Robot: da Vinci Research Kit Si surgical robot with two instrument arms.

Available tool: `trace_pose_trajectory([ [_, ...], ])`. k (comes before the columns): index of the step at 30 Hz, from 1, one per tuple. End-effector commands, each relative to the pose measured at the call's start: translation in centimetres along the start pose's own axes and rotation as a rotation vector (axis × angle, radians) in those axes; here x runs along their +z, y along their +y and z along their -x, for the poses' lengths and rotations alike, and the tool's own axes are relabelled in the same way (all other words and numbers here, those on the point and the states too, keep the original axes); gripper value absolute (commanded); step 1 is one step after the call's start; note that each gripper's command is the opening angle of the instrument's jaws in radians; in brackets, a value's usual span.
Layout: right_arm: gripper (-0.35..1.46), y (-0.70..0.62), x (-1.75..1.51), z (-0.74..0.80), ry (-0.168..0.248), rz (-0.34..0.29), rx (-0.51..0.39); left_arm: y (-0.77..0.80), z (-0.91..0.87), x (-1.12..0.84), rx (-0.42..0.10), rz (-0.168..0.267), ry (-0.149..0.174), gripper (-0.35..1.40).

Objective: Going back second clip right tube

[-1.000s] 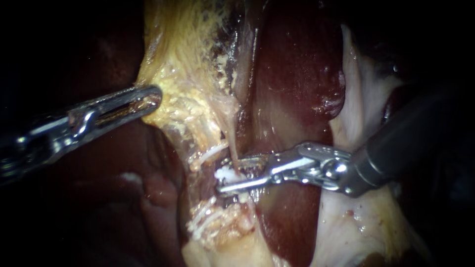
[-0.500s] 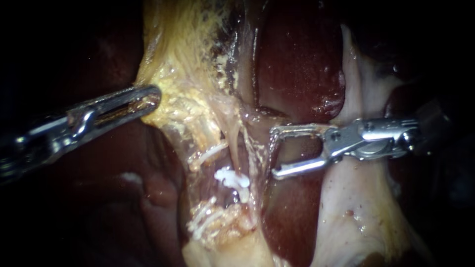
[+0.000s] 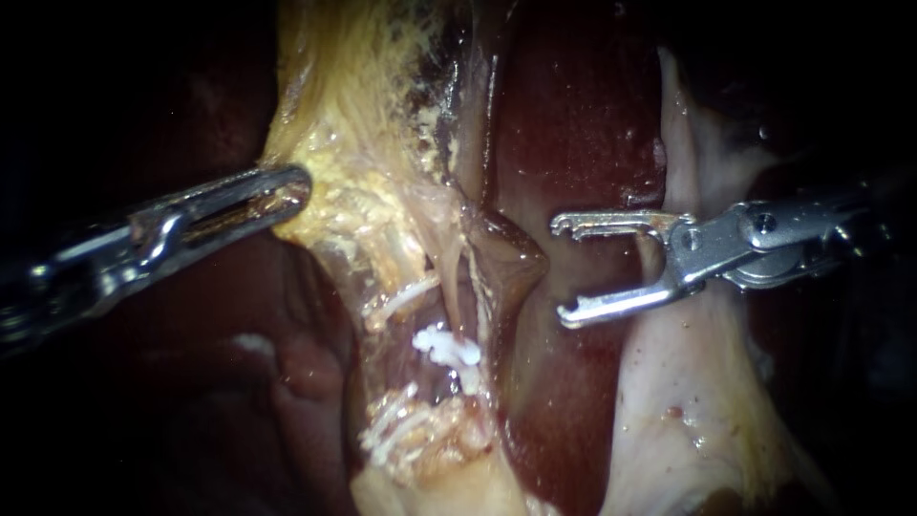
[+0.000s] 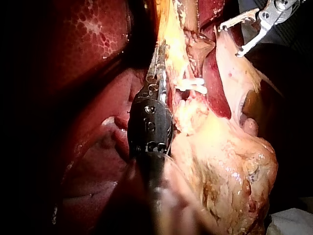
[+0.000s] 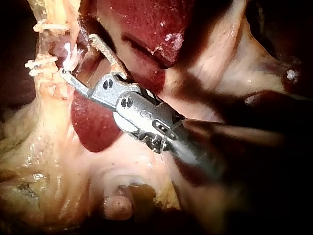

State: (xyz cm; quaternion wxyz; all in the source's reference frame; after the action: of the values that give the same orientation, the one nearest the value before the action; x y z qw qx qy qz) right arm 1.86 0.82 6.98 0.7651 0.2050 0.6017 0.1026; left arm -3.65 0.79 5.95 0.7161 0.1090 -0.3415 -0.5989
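**Asker:** What sits closest to the camera?

**Me:** My left instrument [image 3: 298,189], a slim silver shaft ending in slotted jaws. Those jaws lie together, clamped on the edge of the stringy yellow fatty tissue [image 3: 363,201].

**Asker:** And your other one?

**Me:** My right instrument [image 3: 564,269], silver with two thin hooked jaws, hangs to the right of the tubes. Its jaws stand wide apart and grip nothing. Only dark red tissue shows through the gap.

**Asker:** Where is the clip?

**Me:** The small white plastic clip [image 3: 447,346] sits across the thin pale right tube [image 3: 451,287]. It is below and to the left of my parted jaws, and the endoscope view shows it clear of both tips. Other white clips [image 3: 399,298] lie on the strand just to its left, some above it and some below.

**Asker:** And farthest back?

**Me:** The smooth dark red liver [image 3: 573,115] fills the background. A pale cream fold of tissue [image 3: 688,411] runs down beside it, beneath my right shaft.
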Motion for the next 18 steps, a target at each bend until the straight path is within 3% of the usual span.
trace_pose_trajectory([
  [1,0.6,-0.01,0.01,0.03,-0.001,0.0,-0.001,0.01,-0.04,0.09,0.005,-0.001,0.01,-0.35],
  [7,0.6,-0.05,0.11,0.13,0.0,-0.008,-0.009,0.12,-0.22,0.6,0.018,-0.004,0.05,-0.35],
  [18,0.6,-0.05,0.04,0.13,0.001,-0.013,-0.008,-0.12,-0.31,0.92,0.016,-0.026,0.07,-0.35],
])
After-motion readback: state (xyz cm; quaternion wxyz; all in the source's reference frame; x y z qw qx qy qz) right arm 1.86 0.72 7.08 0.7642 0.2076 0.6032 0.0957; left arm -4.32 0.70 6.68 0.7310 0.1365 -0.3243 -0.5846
